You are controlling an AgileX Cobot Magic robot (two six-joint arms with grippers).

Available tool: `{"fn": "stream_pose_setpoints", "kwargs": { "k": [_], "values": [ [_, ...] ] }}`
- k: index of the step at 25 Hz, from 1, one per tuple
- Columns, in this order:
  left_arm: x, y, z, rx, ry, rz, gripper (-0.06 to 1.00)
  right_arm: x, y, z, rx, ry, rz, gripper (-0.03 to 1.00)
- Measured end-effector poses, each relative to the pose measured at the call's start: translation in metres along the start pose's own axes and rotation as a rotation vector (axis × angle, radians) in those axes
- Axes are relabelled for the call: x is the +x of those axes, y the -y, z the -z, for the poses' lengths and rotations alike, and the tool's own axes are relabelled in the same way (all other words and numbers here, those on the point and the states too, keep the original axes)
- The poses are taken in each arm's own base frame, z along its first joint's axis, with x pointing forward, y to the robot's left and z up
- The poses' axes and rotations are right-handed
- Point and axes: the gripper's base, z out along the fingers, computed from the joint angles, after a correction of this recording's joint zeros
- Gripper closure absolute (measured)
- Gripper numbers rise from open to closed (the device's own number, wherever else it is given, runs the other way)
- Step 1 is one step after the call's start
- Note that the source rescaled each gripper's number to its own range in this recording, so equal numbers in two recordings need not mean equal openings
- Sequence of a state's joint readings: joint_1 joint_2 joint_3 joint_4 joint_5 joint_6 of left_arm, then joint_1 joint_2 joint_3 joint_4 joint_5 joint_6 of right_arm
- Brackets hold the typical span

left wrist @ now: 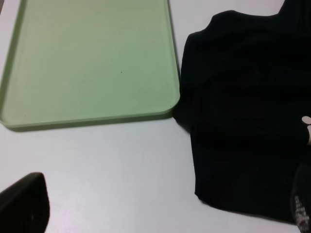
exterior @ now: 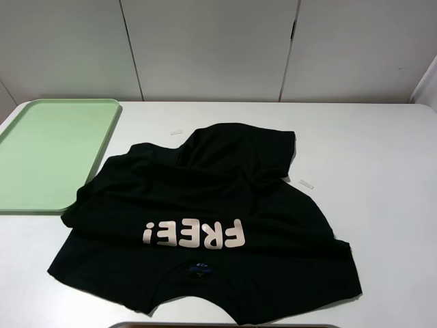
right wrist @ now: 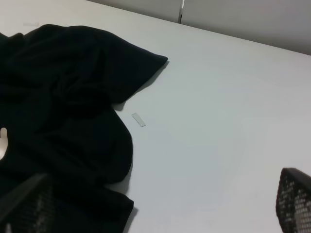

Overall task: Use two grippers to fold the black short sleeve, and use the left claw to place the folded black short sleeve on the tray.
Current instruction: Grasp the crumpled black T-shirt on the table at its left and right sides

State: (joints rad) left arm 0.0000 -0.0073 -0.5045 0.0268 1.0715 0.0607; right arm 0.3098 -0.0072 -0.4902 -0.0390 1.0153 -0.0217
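The black short sleeve (exterior: pixel 212 205) lies loosely rumpled in the middle of the white table, its pale "FREE!" letters (exterior: pixel 193 236) upside down and its neck towards the front edge. The pale-green tray (exterior: pixel 48 150) sits bare at the back left, and the shirt's left edge (left wrist: pixel 233 111) reaches the tray's near corner (left wrist: pixel 171 104). Neither arm shows in the high view. My left gripper (left wrist: pixel 165 201) hovers open high up in front of the tray and shirt. My right gripper (right wrist: pixel 160 194) is open high above the table, holding nothing.
Two small white strips lie on the table, one behind the shirt (exterior: pixel 176 132) and one at its right (exterior: pixel 306 183), the latter also visible as a strip (right wrist: pixel 138 119) in the right wrist view. White wall panels (exterior: pixel 212 48) stand behind the table. A dark reddish-brown edge (exterior: pixel 225 325) shows at the front.
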Motion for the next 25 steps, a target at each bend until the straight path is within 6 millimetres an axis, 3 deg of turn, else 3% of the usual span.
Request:
{"fn": "stream_pose_setpoints", "kwargs": {
  "k": [25],
  "values": [
    [0.0, 0.0, 0.0, 0.0, 0.0, 0.0, -0.05, 0.0, 0.0, 0.0, 0.0, 0.0, 0.0, -0.03]
  ]
}}
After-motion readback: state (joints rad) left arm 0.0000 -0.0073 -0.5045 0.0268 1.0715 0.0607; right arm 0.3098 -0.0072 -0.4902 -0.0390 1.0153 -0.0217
